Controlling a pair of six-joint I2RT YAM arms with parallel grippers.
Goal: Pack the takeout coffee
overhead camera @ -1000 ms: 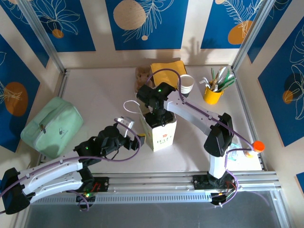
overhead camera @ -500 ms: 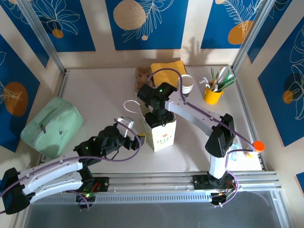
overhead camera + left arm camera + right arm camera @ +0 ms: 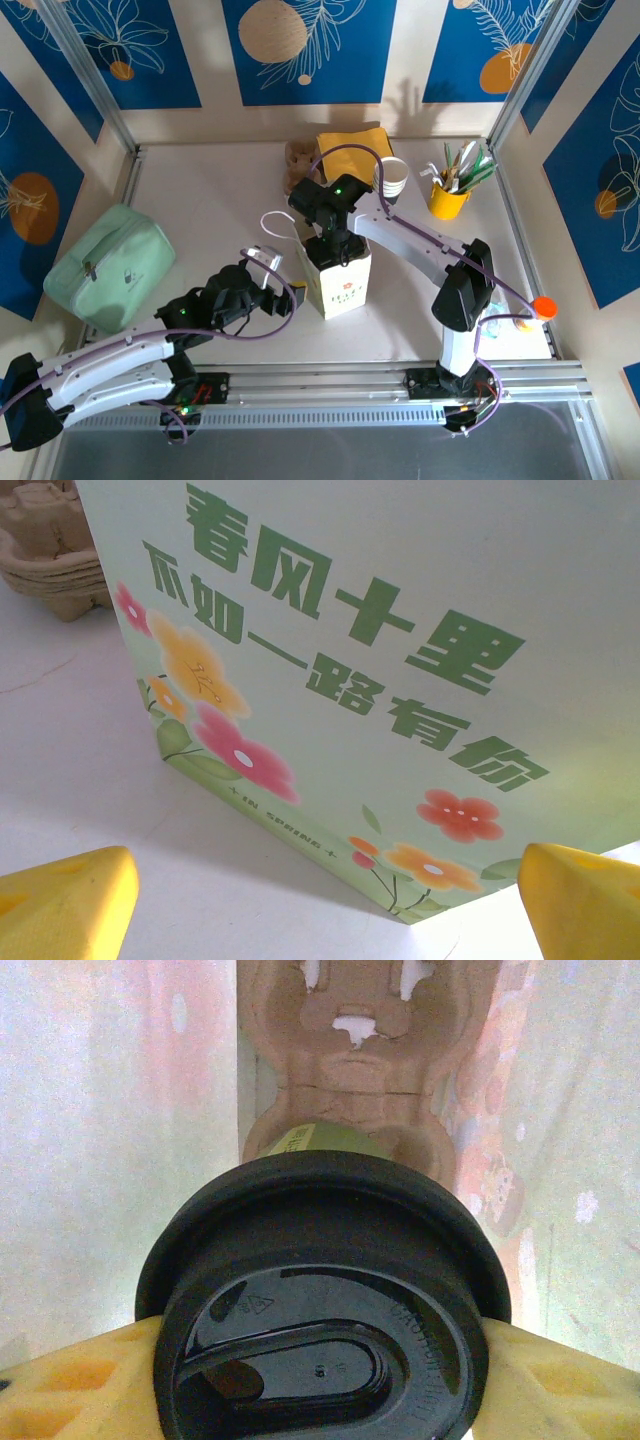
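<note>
The takeout coffee [image 3: 322, 1305] shows its round black lid and a strip of greenish side; my right gripper [image 3: 320, 1360] is shut on it, a yellow finger [image 3: 560, 1380] on each side. It hangs inside the pale green paper bag [image 3: 340, 282], above a brown pulp cup carrier [image 3: 350, 1055] on the bag's floor. From above, the right gripper [image 3: 330, 243] reaches down into the bag's open top. My left gripper [image 3: 330, 905] stands open close to the bag's flowered side [image 3: 360, 650], well above the table, touching nothing; it sits left of the bag [image 3: 268, 290].
A stack of white-rimmed cups [image 3: 393, 178], a yellow napkin pile [image 3: 355, 143] and a yellow holder of utensils [image 3: 449, 197] stand at the back right. Pulp trays [image 3: 298, 160] lie behind the bag. A mint-green pouch [image 3: 108, 265] rests at the left edge.
Almost nothing: the right gripper with the coffee has stayed still inside the bag, and the bag's white handle moved a little. The left arm stays still.
</note>
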